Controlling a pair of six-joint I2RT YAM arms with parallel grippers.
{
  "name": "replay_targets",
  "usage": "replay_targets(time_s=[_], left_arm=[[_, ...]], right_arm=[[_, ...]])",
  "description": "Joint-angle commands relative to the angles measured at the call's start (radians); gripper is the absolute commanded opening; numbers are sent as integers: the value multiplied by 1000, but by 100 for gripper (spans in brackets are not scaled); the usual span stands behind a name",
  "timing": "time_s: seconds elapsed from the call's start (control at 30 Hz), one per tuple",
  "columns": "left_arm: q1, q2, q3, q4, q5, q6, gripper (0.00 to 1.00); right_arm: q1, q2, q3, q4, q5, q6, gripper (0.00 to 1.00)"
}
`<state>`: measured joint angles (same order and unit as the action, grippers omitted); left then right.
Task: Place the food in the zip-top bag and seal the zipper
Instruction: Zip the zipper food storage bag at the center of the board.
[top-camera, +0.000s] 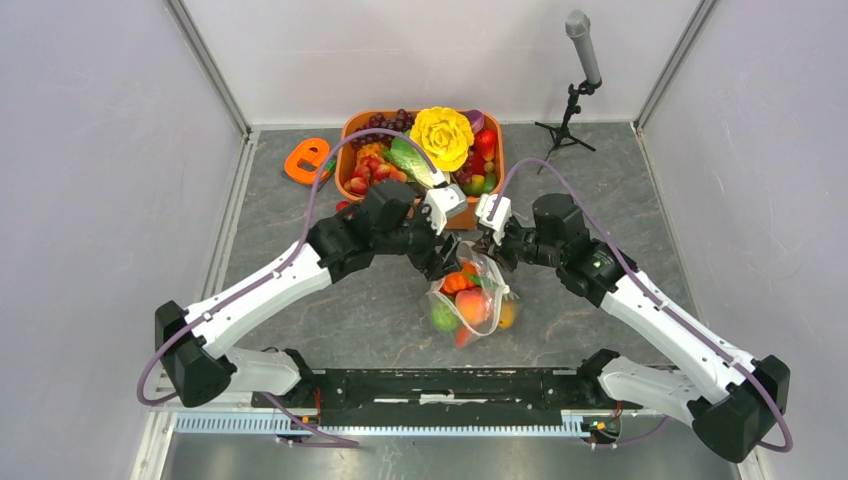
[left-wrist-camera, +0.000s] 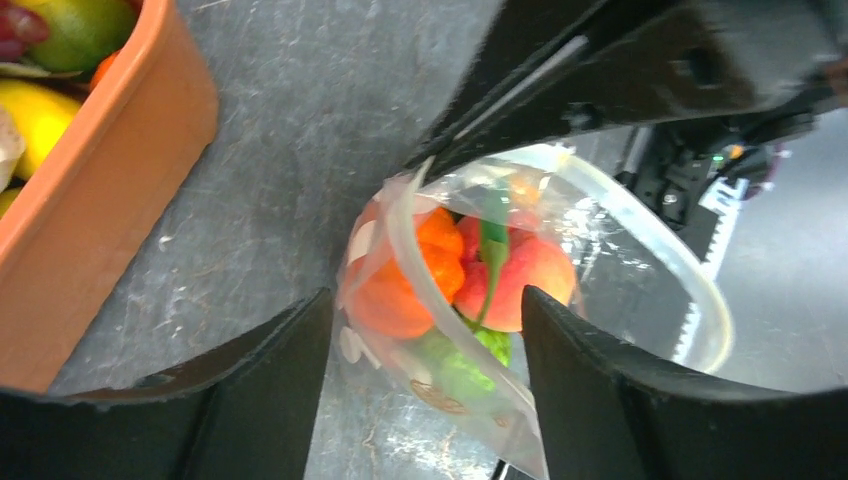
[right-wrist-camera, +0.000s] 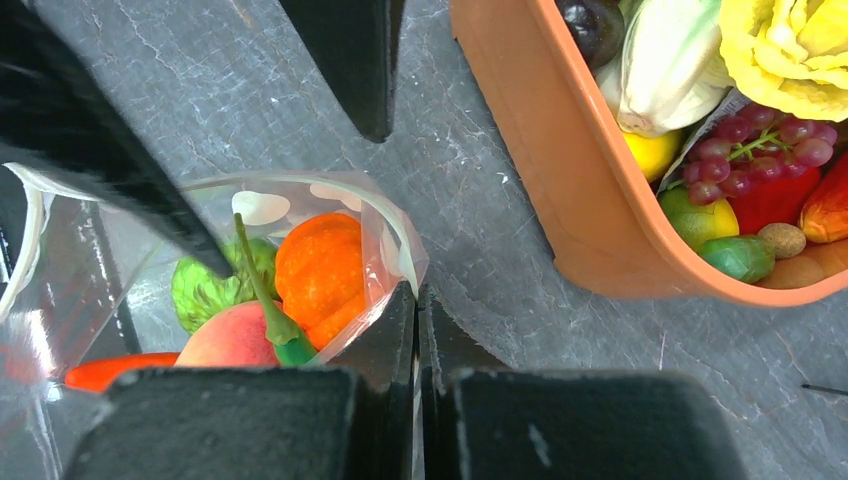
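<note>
1. The clear, floppy, white-dotted zip-top bag (top-camera: 472, 300) lies at the middle of the grey marbled tabletop (top-camera: 380, 320). It is just on the near side of the orange rectangular plastic tub (right-wrist-camera: 560, 200), and its body trails toward the near edge.
2. The small glossy toy fruits and vegetables (left-wrist-camera: 520, 280) sit inside it: a peach, an orange knobbly piece, something green and a red piece. The tub holds many more, and I cannot tell whether they belong to the job.
3. The black two-finger right gripper (right-wrist-camera: 415, 300) has its fingers pressed together on the bag's mouth edge, at the end toward the tub.
4. The black two-finger left gripper (left-wrist-camera: 425, 300) is spread wide with the bag's rim between its fingers. It has nothing clamped.
5. The thin whitish zipper strip (left-wrist-camera: 405, 240) bows out into an open loop, so the mouth is not sealed.
6. The relation that matters is that the strip runs away from the right gripper's pinch and passes between the left fingers, heading toward the near-left.
7. The left gripper looks like the nearer, free tool. My judgement is that it should close across the strip beside the pinch and run along its length. The floppy loop may not line up if the two lips stay apart.
</note>
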<state>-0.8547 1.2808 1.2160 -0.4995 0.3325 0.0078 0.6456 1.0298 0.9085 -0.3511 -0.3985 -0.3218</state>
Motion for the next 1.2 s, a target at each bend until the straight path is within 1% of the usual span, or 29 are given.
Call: replay_targets(time_s=[0.0, 0.03, 0.07, 0.13, 0.17, 0.2, 0.27, 0.37, 0.4, 0.43, 0.47, 0.5, 0.53, 0.57, 0.67, 0.7, 0.73, 0.8, 0.87, 0.97, 1.07, 1.13, 1.17], left_arm=[[-13, 24, 40, 0, -189, -18, 70], [-14, 27, 42, -10, -197, -10, 68], [-14, 27, 45, -21, -212, -9, 63], [-14, 14, 38, -15, -238, -9, 53], [-14, 4, 32, -2, -239, -9, 47], [-13, -7, 24, 17, -239, -9, 43], [-14, -23, 8, 48, -236, -9, 40], [-14, 0, 14, 38, -228, 26, 27], [-13, 12, 18, 34, -223, 29, 23], [-14, 24, 20, 33, -224, 28, 17], [-14, 33, 23, 35, -228, 24, 11], [-13, 43, 23, 38, -232, 19, 7], [-13, 51, 22, 47, -239, 16, 6], [-13, 60, 22, 54, -240, 11, 3], [-12, 87, 33, 53, -254, 12, 2], [-12, 95, 37, 50, -258, 14, 2], [-12, 99, 39, 53, -271, 9, 2], [-9, 102, 39, 68, -297, 3, 2], [-2, 102, 41, 80, -303, 2, 2], [19, 112, 65, 84, -288, 3, 2], [28, 114, 73, 92, -287, -33, 2], [38, 114, 70, 104, -285, -46, 2], [43, 113, 70, 105, -286, -50, 2]], right_arm=[[-1, -26, 37, 46, 3, 12, 2], [-1, -29, 35, 48, 11, 13, 2], [-1, -31, 33, 46, 20, 13, 2], [-1, -29, 38, 40, 34, 13, 2], [-2, -28, 39, 38, 35, 13, 2], [-2, -26, 43, 36, 33, 13, 2], [0, -28, 49, 38, 15, 15, 3], [-1, -36, 39, 57, -3, 18, 5], [-1, -36, 38, 55, -11, 21, 8], [-1, -35, 41, 50, -25, 24, 14], [-2, -34, 41, 46, -32, 32, 23], [-1, -36, 38, 47, -32, 42, 27], [-1, -40, 30, 50, -31, 53, 29], [-1, -49, 19, 59, -24, 65, 33], [-1, -76, -27, 81, 2, 93, 36], [-1, -84, -39, 86, 6, 105, 41], [-1, -92, -44, 82, 3, 108, 49], [-1, -117, -58, 80, 1, 117, 67], [-1, -155, -80, 80, 22, 127, 74], [-2, -237, -160, 109, 44, 132, 78], [-1, -340, -265, 168, 33, 128, 78], [-1, -409, -358, 235, -16, 116, 79], [-1, -448, -394, 280, -64, 101, 78]])
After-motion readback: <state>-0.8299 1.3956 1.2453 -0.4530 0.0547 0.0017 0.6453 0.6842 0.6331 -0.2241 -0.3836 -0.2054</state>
